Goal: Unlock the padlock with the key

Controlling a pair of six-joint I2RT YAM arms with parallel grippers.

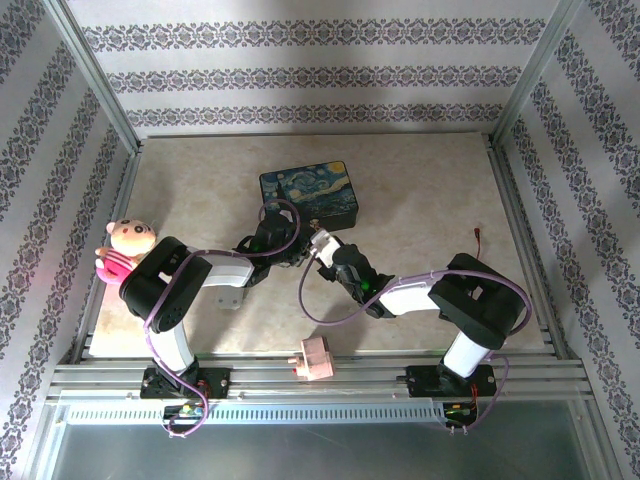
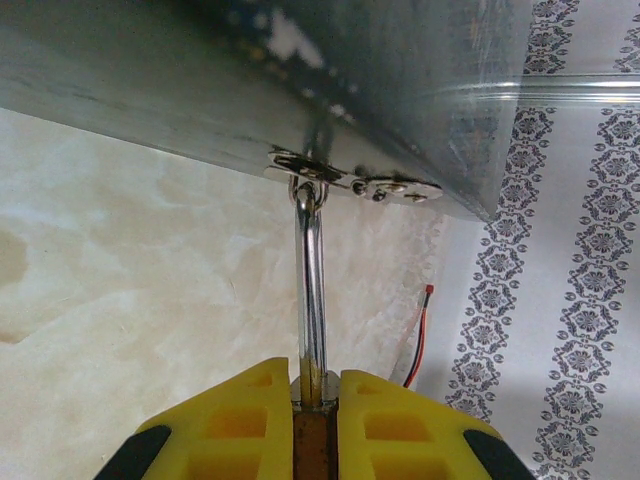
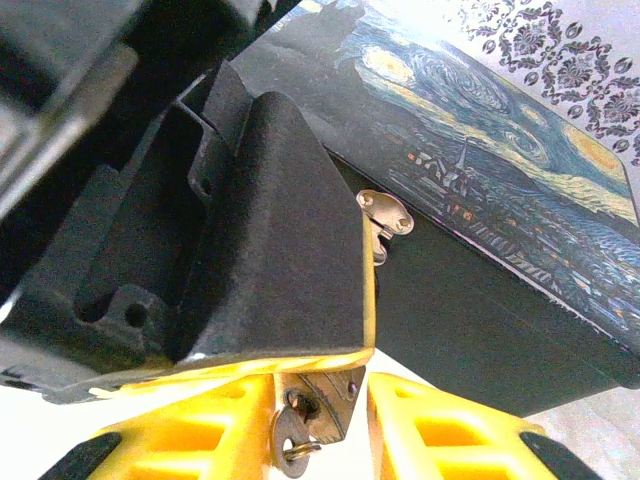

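From above, both arms meet just in front of the starry-night tin (image 1: 310, 192) on the bench (image 1: 420, 230), the left hand (image 1: 278, 243) and right hand (image 1: 322, 245) nearly touching. At the left wrist, the left hand (image 2: 315, 420) is clenched on the padlock (image 2: 311, 432), whose shackle (image 2: 312, 270) hangs from the tin's hasp (image 2: 320, 170). At the right wrist, the right hand (image 3: 320, 440) appears open around the key (image 3: 293, 432) below the tin's front. The left should likely hold the lock steady while the key already in it turns gently.
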